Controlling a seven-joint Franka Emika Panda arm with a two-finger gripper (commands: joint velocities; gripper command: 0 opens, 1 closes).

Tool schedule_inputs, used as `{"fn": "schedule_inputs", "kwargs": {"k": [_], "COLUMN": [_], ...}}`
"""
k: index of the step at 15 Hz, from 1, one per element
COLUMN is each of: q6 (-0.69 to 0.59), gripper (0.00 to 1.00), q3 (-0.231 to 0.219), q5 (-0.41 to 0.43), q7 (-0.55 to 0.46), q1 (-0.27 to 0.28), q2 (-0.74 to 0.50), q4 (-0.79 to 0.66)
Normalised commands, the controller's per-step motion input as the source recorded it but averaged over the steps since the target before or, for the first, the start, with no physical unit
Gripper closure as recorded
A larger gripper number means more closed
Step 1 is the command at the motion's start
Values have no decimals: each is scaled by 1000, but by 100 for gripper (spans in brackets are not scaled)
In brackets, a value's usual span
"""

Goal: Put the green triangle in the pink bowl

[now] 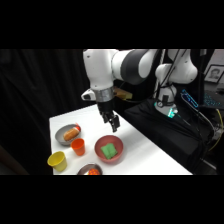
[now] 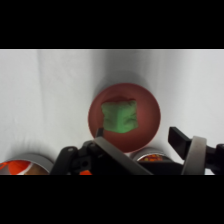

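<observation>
The green triangle (image 1: 109,150) lies inside the pink bowl (image 1: 101,143), flat on its bottom, near the middle — in the wrist view the green block (image 2: 119,116) fills much of the bowl's (image 2: 148,107) floor. The hand (image 1: 113,124) hangs above the bowl's far rim, apart from it, holding nothing; the wrist view shows its two fingers (image 2: 183,140) spread wide, released.

On the white surface (image 1: 145,150), left of the pink bowl, stands a small orange cup (image 1: 78,146), with a yellow cup (image 1: 57,160) further left. Behind the orange cup sits a grey metal bowl (image 1: 62,138) holding orange food — a second grey bowl (image 1: 90,170) with orange food sits at the near edge, just in front of the pink bowl.
</observation>
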Motion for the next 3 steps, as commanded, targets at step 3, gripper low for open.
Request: {"fn": "schedule_inputs", "kwargs": {"k": [3], "q6": [-111], "gripper": [0], "q3": [14], "q5": [60], "q7": [38], "q1": [14], "q2": [-299], "q4": [-128]}}
